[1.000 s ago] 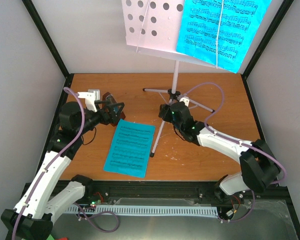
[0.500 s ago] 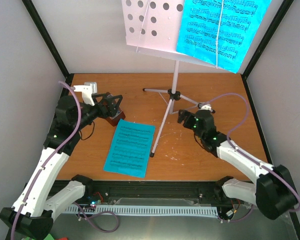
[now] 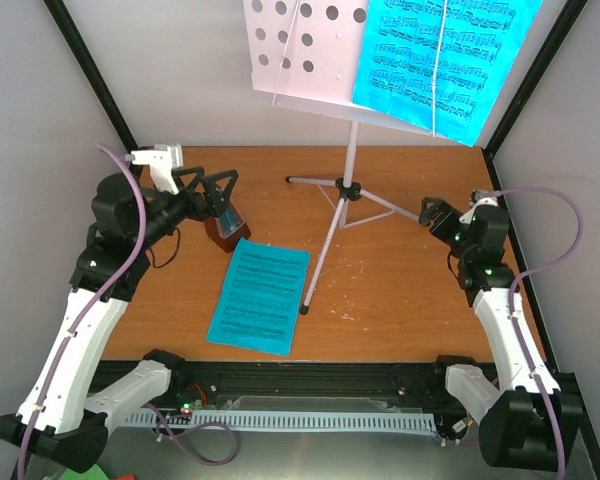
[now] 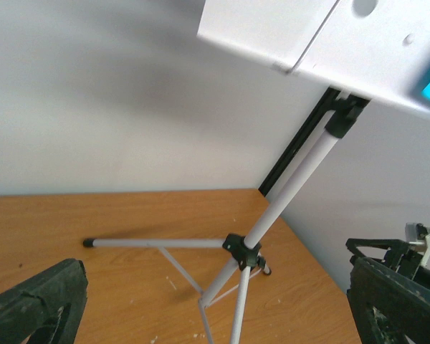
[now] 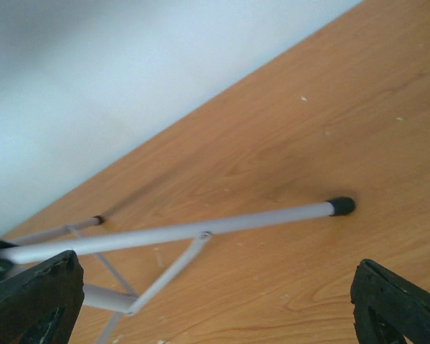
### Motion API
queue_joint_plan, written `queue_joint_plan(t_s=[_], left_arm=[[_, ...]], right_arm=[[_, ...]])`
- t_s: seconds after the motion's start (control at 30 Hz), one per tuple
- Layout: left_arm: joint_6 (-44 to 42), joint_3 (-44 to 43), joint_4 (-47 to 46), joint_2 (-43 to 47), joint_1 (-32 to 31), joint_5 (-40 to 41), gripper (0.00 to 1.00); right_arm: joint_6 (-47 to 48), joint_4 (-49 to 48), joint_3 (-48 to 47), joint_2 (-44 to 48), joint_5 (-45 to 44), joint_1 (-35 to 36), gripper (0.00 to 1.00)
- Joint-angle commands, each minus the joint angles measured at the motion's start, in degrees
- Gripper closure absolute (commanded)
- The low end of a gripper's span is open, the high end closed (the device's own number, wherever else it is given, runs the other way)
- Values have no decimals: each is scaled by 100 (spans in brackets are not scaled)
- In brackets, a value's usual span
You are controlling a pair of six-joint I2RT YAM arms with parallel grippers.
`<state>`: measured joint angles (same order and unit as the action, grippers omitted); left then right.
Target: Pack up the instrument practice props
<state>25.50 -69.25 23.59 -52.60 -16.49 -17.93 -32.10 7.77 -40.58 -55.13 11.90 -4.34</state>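
Observation:
The pale music stand [image 3: 349, 150] rises from its tripod hub [image 3: 347, 188] at mid-table, its perforated desk [image 3: 300, 50] at the top. One cyan sheet-music page [image 3: 440, 60] rests on the desk. Another page [image 3: 260, 295] lies flat on the table. The dark red-brown metronome [image 3: 227, 230] stands on the table just under my left gripper [image 3: 210, 186], which hovers open and empty above it. In the left wrist view the stand's pole [image 4: 294, 190] is ahead of that gripper [image 4: 215, 307]. My right gripper [image 3: 442, 217] is open at the right, facing a stand leg [image 5: 201, 229].
Grey walls with black frame posts [image 3: 100, 90] enclose the wooden table [image 3: 400, 300] on three sides. The stand's legs spread across the middle, one ending in a black rubber foot [image 5: 340, 206]. My right arm's gripper [image 4: 387, 251] shows in the left wrist view.
My right arm has pulled back from the stand's hub to the right side of the table. My left gripper has lifted almost straight up, higher above the metronome.

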Motion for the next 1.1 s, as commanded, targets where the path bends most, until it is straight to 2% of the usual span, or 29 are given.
queue_joint_plan(t_s=[0.0, 0.23, 0.37, 0.47, 0.57, 0.7, 0.8, 0.93, 1.07], left_arm=[[-238, -641, 324, -137, 23, -60, 1], [-639, -1325, 632, -722, 23, 243, 0], [-729, -1549, 257, -1105, 23, -399, 3], [-754, -1660, 6, -1318, -37, -706, 7], [-885, -1905, -3, -1481, -192, -656, 9], [-927, -2008, -301, -1460, -649, -563, 11], [-927, -2123, -387, -1542, -899, -578, 13], [-909, -2221, -488, -1595, -1019, -663, 14], [-917, -2230, -664, -1587, -1040, -803, 14]], right_arm=[[119, 506, -878, 100, 898, -312, 0], [-84, 901, -1901, 353, 1132, -819, 0], [-286, 766, -2400, 481, 1377, -823, 0], [-373, 671, -2839, 395, 2073, -823, 3], [-482, 766, -3314, 184, 2831, -821, 7], [-617, 698, -3843, -65, 3349, -795, 15], [-530, 869, -4192, -124, 3231, -779, 20], [-107, 1457, -4448, -111, 2634, -779, 20], [-251, 1413, -4239, -63, 2489, -779, 20]])
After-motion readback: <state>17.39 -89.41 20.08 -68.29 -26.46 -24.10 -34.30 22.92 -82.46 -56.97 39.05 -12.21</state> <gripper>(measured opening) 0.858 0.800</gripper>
